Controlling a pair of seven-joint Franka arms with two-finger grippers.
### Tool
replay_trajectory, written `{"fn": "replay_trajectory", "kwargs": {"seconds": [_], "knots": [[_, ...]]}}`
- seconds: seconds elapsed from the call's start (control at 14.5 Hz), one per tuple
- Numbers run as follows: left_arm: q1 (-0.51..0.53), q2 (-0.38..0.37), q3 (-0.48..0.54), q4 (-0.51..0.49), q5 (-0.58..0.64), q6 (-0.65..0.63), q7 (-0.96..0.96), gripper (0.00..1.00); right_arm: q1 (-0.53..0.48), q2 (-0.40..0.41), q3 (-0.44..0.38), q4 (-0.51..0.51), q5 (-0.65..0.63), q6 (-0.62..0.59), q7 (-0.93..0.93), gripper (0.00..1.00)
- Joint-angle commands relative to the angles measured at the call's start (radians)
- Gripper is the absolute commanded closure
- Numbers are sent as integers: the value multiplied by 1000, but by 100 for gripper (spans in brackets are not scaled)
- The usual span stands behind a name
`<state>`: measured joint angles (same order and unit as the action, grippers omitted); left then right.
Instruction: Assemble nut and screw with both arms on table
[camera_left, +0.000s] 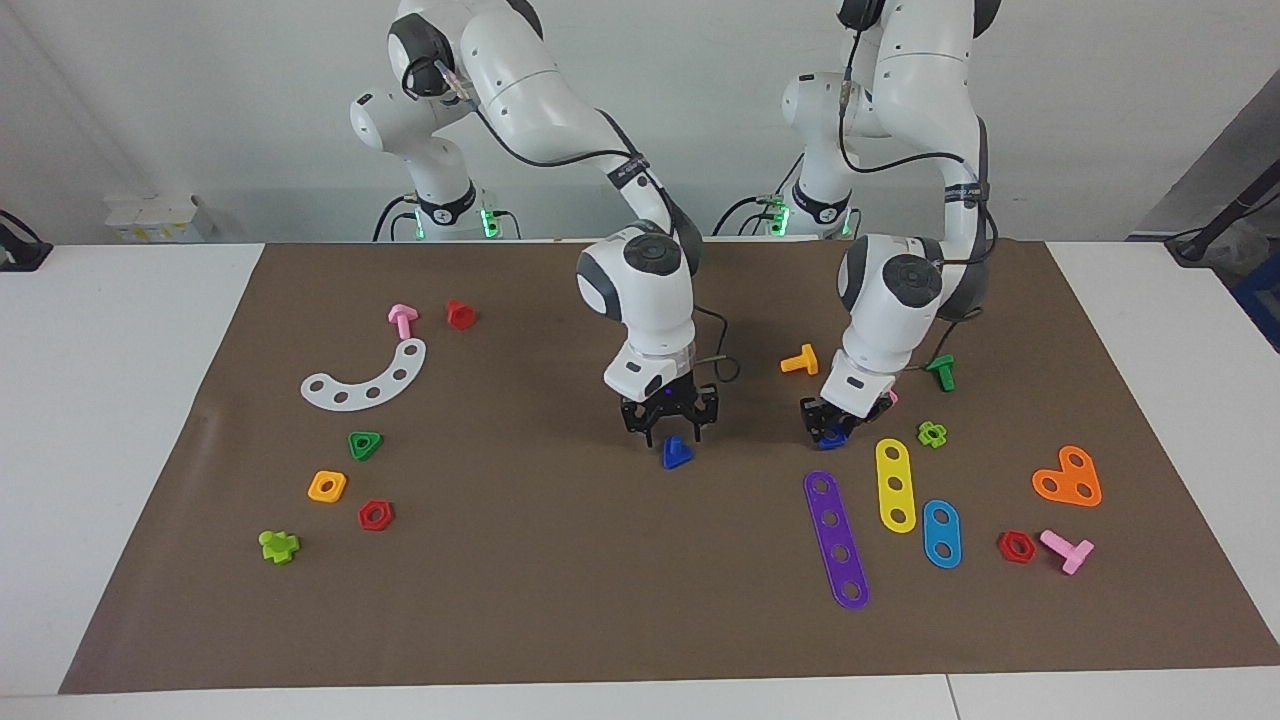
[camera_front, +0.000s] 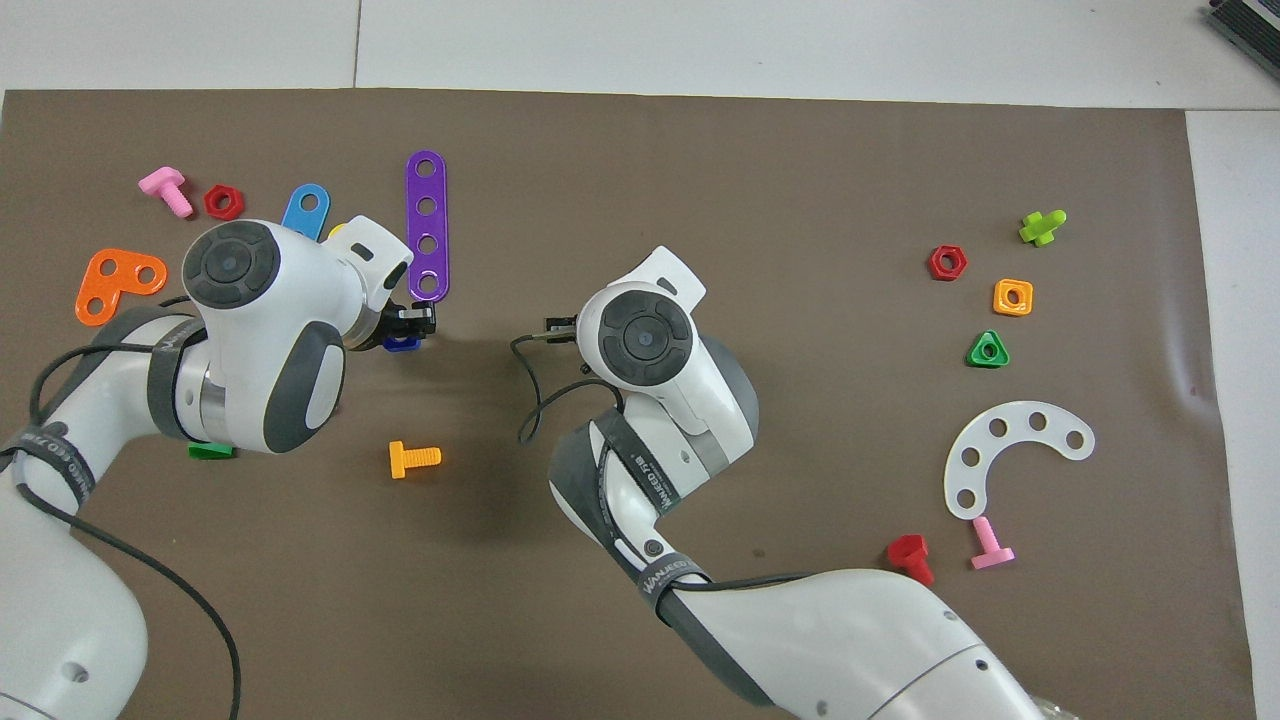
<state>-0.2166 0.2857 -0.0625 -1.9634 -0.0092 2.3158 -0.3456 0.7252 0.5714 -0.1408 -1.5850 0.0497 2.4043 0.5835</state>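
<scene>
The screw (camera_left: 677, 453) lies on the brown mat (camera_left: 560, 600), directly under the right gripper (camera_left: 672, 432), whose fingers stand spread either side of it and hold nothing. It looks a light, stiff plastic piece with a smooth, probably slippery surface; the flat sides of its triangular head seem the surest place to pinch, leaving the short shaft free for threading. The nut (camera_left: 832, 437) sits low at the tips of the left gripper (camera_left: 836, 428), on or just above the mat; whether those fingers are closed on it cannot be told. It too appears light and rigid, best gripped across two flat edges with the hole uncovered. Just beside the left gripper lie a purple strip (camera_left: 837, 540) and a yellow strip (camera_left: 896, 485).
</scene>
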Motion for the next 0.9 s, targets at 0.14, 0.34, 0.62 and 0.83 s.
{"fn": "replay_trajectory", "kwargs": {"seconds": [0.14, 0.34, 0.62, 0.83], "knots": [[-133, 42, 12, 112, -25, -41, -154, 92, -137, -241, -3, -59, -13, -196, -25, 0], [-222, 99, 16, 207, -35, -50, -263, 92, -252, -332, -3, -55, -14, -324, -158, 0], [-288, 180, 15, 328, -37, -55, -369, 92, -418, -455, -3, -53, -14, -491, -293, 0], [-314, 190, 15, 325, -34, -49, -382, 92, -506, -530, -5, -46, -13, -592, -359, 0]]}}
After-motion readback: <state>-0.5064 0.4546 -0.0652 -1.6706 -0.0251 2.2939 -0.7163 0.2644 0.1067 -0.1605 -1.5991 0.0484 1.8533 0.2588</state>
